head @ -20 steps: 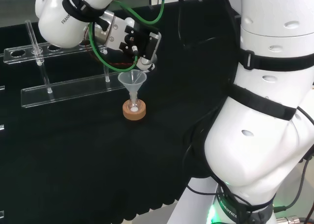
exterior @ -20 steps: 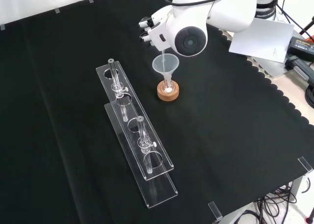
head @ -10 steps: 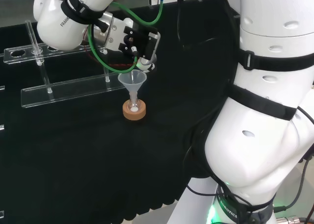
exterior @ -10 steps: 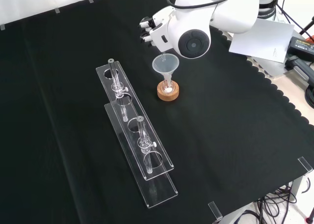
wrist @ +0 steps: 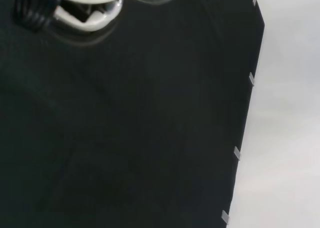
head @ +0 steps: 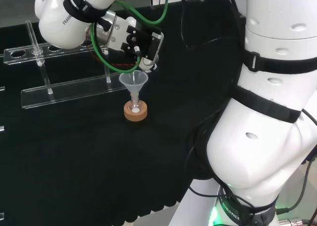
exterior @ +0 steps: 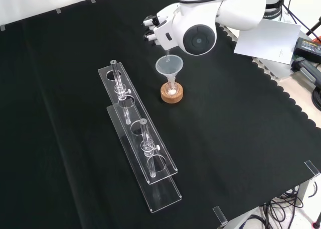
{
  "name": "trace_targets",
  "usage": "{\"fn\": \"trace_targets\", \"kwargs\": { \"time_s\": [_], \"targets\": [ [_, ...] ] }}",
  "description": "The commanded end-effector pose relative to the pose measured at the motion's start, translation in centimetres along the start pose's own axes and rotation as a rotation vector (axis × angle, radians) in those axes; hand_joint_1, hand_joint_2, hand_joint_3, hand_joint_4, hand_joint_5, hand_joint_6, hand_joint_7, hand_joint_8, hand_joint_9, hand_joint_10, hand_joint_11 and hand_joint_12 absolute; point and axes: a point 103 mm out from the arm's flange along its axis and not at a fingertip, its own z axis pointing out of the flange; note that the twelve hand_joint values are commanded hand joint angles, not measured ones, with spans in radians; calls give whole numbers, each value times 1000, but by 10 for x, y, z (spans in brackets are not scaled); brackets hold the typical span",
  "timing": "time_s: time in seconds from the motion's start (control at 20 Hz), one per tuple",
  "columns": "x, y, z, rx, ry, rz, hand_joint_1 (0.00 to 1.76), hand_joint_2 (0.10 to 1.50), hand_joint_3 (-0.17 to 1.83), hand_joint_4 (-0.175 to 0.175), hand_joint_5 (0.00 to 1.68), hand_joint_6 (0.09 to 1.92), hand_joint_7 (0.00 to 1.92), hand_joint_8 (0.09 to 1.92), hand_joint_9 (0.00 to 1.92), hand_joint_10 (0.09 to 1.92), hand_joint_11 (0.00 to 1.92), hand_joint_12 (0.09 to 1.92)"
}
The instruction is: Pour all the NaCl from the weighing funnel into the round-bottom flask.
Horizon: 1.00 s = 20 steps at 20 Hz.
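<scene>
Head view: the big white arm (head: pixel 267 112) fills the right side of the frame and bends over to the upper left, so the hand (head: pixel 141 42) can hang just above the clear funnel (head: pixel 133 82). The long clear racks (exterior: pixel 138 148) lie in the left half of the front view, away from the work, so nothing bumps them.

In the middle of the frame the funnel stands upright in the neck of the round-bottom flask (head: pixel 134 107). The flask sits in a cork ring (head: pixel 135 112) so its round belly cannot roll. A little white stuff shows at the bottom, probably NaCl that has landed inside.

In the front view, a thin clear tip, which I take for the weighing funnel (exterior: pixel 166 54), points down from the hand into the wide funnel mouth, so the salt can slide in. The hand's fingers look curled around it, but the glass is hard to see.

Compared with a moment ago, the arm's round grey cap (exterior: pixel 199 39) sits a bit higher in the front view, so the hand seems to have tipped a little more. The funnel, flask and ring are in the same spot.
</scene>
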Motion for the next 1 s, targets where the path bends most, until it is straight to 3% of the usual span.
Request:
{"fn": "trace_targets", "kwargs": {
  "time_s": [0.05, 0.25, 0.5, 0.7, 1.0],
  "targets": [
    [-1, -1, 5, -13, 32, -3, 1132, 641, 655, 175, 1312, 604, 729, 622, 1144, 136, 940, 951],
    [0, -3, 11, -12, 86, -3, 1132, 641, 655, 175, 1312, 604, 729, 623, 1144, 136, 940, 951],
    [-1, -5, 20, -10, 218, 13, 1132, 641, 656, 175, 1312, 605, 729, 623, 1145, 135, 941, 952],
    [-7, -6, 30, -37, 331, 20, 1132, 641, 656, 175, 1311, 606, 729, 624, 1145, 135, 942, 952],
    [-18, -6, 46, -69, 436, 24, 1132, 641, 656, 175, 1310, 608, 730, 624, 1146, 134, 946, 953]
  ]
}}
